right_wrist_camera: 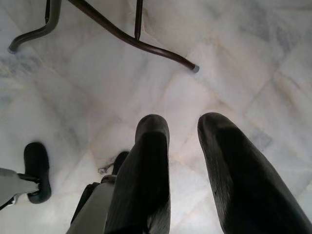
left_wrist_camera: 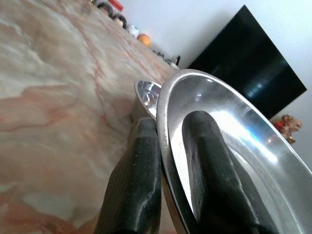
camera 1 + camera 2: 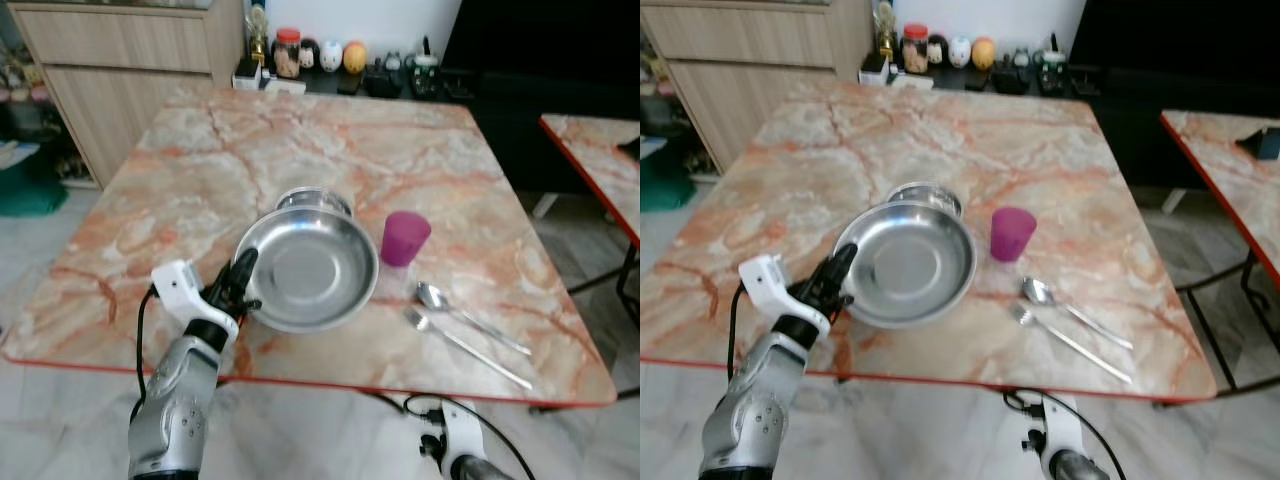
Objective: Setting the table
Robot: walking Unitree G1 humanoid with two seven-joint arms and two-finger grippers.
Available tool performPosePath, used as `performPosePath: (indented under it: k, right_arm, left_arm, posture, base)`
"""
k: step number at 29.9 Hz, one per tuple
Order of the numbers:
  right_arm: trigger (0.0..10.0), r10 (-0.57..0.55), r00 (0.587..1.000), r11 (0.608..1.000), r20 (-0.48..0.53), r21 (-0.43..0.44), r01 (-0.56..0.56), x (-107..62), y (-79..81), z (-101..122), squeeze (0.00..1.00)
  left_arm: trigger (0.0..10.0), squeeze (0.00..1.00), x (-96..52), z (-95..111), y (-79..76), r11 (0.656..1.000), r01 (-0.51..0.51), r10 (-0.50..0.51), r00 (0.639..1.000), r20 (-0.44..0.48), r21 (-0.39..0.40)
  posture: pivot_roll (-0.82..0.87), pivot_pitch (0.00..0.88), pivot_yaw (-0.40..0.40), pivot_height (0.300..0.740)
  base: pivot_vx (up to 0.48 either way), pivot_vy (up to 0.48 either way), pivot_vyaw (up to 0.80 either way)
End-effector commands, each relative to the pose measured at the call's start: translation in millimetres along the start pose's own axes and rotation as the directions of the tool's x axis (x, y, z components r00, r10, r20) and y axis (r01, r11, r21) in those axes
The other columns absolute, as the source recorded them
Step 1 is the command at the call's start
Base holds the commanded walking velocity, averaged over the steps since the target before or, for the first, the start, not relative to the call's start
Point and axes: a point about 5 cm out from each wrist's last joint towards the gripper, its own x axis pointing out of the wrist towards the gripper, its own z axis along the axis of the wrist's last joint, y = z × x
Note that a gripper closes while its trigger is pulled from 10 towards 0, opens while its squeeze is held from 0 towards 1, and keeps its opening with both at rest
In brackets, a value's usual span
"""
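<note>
The left gripper (image 3: 243,283), fingers pinched on the near rim of the steel plate (image 3: 312,268) tilted above the marble table (image 3: 200,180) by the small bowl (image 3: 314,202), should level it before lowering, clear of the purple cup (image 3: 405,237).

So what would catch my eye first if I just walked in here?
Probably the shiny steel plate, tilted near the front edge of the marble table, its rim pinched by the robot's left tool. Just to its right stands a purple cup, with a spoon and fork lying side by side beyond it.
</note>
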Motion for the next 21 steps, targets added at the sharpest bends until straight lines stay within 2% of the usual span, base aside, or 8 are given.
performPosePath:
  k: [1, 13, 21]
  right_arm:
    - [10.0, -0.016, 1.000, 1.000, -0.005, 0.008, 0.016, -0.9, -5.3, -1.1, 0.00]
    - [10.0, -0.015, 1.000, 1.000, -0.011, -0.004, 0.014, -0.9, -5.6, -1.2, 0.00]
    - [10.0, -0.011, 1.000, 1.000, -0.012, -0.007, 0.011, -0.9, -5.5, -1.3, 0.00]
  left_arm:
    - [10.0, 0.00, 4.3, 8.7, -9.5, 0.999, 0.034, -0.035, 0.998, 0.046, 0.009]
    - [10.0, 0.00, 7.2, 14.2, -13.7, 0.999, 0.050, -0.051, 0.997, 0.065, 0.018]
    - [10.0, 0.00, 11.5, 24.8, -21.9, 0.997, 0.078, -0.080, 0.992, 0.100, 0.025]
  posture:
    - [0.14, 0.000, -0.107, 0.740]
    - [0.14, 0.000, -0.108, 0.740]
    - [0.14, 0.000, -0.108, 0.740]
  base:
    - [0.000, -0.375, 0.00]
    - [0.000, -0.398, 0.00]
    - [0.000, -0.408, 0.00]
